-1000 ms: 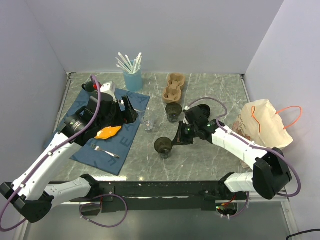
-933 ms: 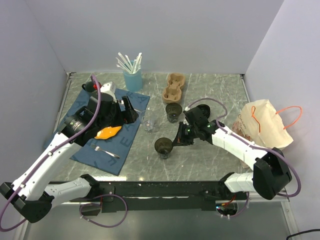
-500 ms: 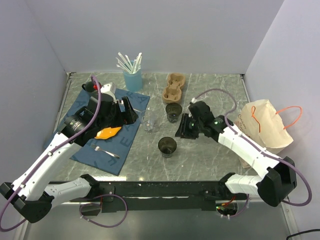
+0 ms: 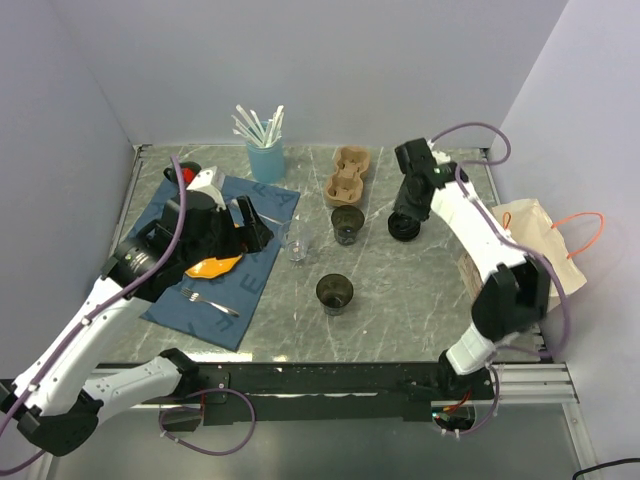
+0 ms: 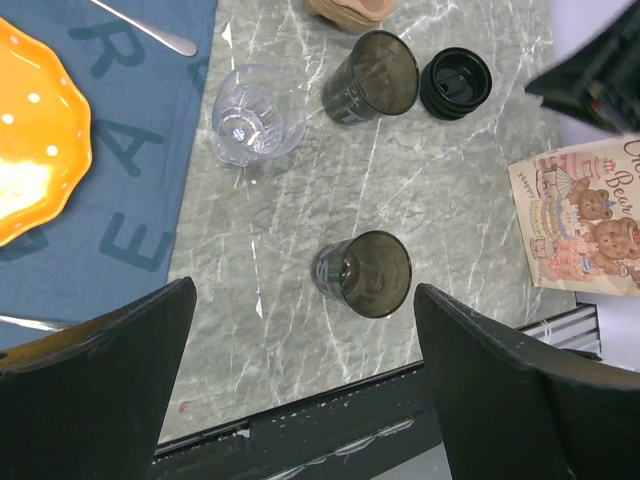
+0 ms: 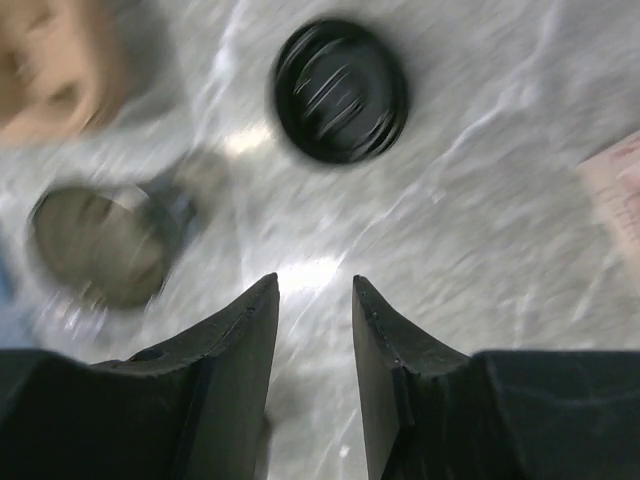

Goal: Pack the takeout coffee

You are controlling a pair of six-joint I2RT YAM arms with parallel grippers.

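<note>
A short stack of black lids stands on the table (image 4: 420, 300), between the far smoked glass (image 4: 347, 223) and the paper bag (image 4: 530, 245). I've just let go of the near smoked glass (image 4: 334, 292), which is upright mid-table, and swung my right arm out over the lids. My right fingers (image 6: 240, 340) are part open and empty, with the lids just ahead, not between them. My left fingers (image 5: 100, 380) are spread wide and empty, over the blue mat (image 4: 245, 285). I judge the lid pick comes next.
</note>
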